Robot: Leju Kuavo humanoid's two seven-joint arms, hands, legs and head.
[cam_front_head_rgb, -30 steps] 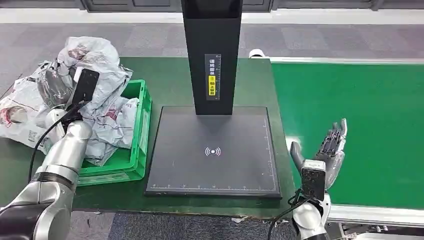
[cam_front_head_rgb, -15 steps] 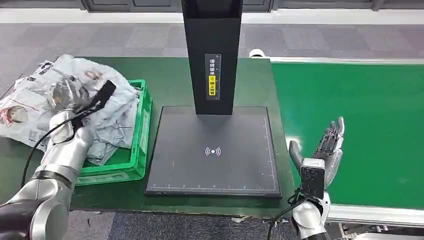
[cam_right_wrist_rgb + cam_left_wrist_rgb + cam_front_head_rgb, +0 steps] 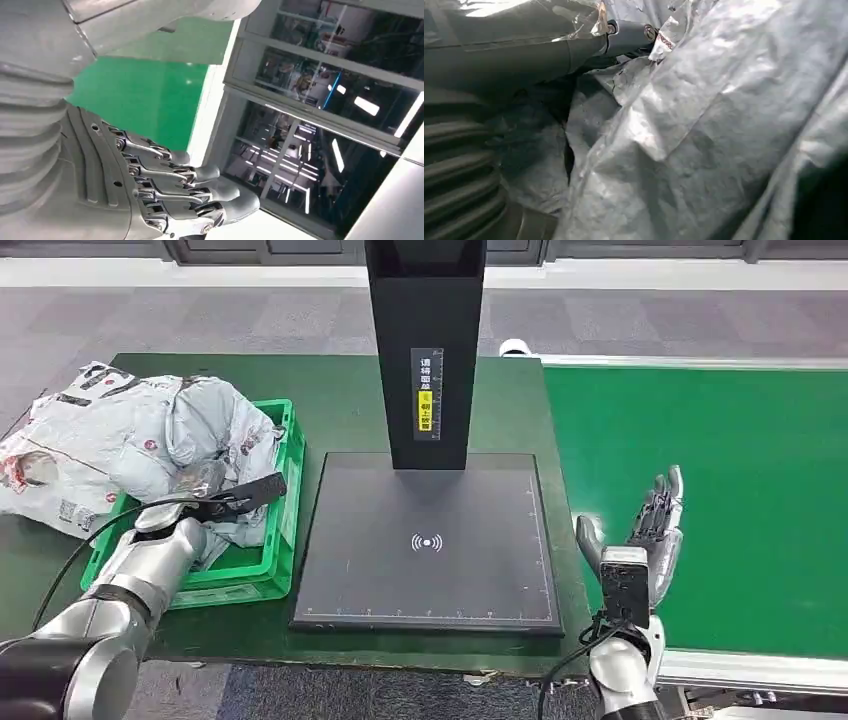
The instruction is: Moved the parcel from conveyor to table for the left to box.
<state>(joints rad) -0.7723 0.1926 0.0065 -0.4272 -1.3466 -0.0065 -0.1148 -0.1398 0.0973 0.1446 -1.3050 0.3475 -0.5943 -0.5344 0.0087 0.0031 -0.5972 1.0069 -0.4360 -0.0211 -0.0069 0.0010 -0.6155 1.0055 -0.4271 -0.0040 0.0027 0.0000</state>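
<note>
Left hand [image 3: 205,502]: you see it buried among the parcels [image 3: 150,435] in the green crate [image 3: 285,480]; grip unclear.
Left wrist view: your close-up shows the thumb against crumpled grey parcel film [image 3: 704,125].
Right hand [image 3: 650,530]: fingers spread, holding nothing, above the conveyor [image 3: 740,480] edge.

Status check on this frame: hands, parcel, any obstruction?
Left robot hand down among grey parcels in green crate, grip unclear. Right robot hand open over conveyor. Scanner plate bare. No obstruction.

You cannot see the left hand's [image 3: 205,502] fingers in the head view; they are buried in the grey parcel [image 3: 215,430] heaped in the green crate [image 3: 265,570] by the bench's left edge, so its grip stays unclear. The scanner column [image 3: 425,350] runs off the top.
</note>
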